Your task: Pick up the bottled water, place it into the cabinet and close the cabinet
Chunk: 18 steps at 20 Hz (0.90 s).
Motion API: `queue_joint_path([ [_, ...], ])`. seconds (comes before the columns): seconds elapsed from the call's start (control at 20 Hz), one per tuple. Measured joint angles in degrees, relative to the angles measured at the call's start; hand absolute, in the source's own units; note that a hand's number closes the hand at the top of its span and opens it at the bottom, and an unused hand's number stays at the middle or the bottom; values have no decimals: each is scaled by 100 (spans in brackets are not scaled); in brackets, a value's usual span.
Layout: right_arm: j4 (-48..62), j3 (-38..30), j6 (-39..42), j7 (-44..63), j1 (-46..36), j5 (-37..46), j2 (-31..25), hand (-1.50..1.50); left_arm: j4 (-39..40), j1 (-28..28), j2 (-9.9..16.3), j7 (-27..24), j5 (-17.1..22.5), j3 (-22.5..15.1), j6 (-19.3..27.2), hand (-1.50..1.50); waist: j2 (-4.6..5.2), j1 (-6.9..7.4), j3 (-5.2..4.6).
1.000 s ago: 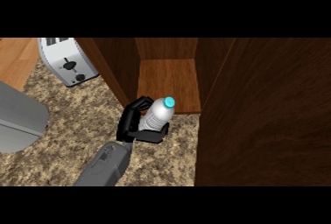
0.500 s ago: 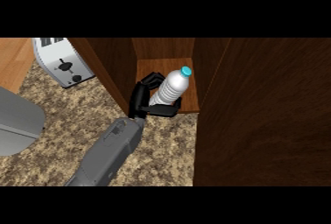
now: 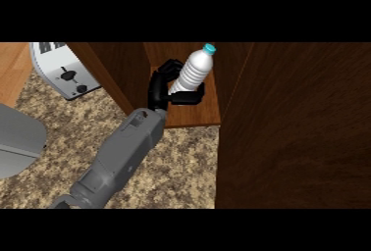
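Curling its black fingers and thumb around the lower body of the bottled water (image 3: 194, 67), the robot's hand (image 3: 168, 88) is holding the bottle inside the open cabinet (image 3: 185, 115); which arm it belongs to is hard to judge, since only one grey forearm (image 3: 119, 157) is showing, rising from the lower left of the view. The bottle is tilting, its blue cap pointing up and to the right toward the back of the compartment, and its base is hidden behind the fingers, so whether it is resting on the wooden shelf cannot be told. A dark wooden cabinet door (image 3: 297, 127) is standing open at the right, just beside the bottle. A white toaster (image 3: 65, 73) is sitting on the speckled counter (image 3: 181, 166) at the upper left, well apart from the hand.
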Motion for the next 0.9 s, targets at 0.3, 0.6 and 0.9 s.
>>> queue_joint_path([
  [0.3,19,-104,128,-111,40,-42,-21,-150,983,-570,107,-44,-419,-58,781,-150,25,-41,4],
  [0.6,41,-231,298,-238,73,-93,-54,-150,1764,-1003,81,-74,-715,-94,1436,-150,66,-109,3],
  [0.9,39,-269,376,-274,95,-127,-19,-150,1919,-1176,92,-471,-709,76,1460,-150,82,-91,-5],
])
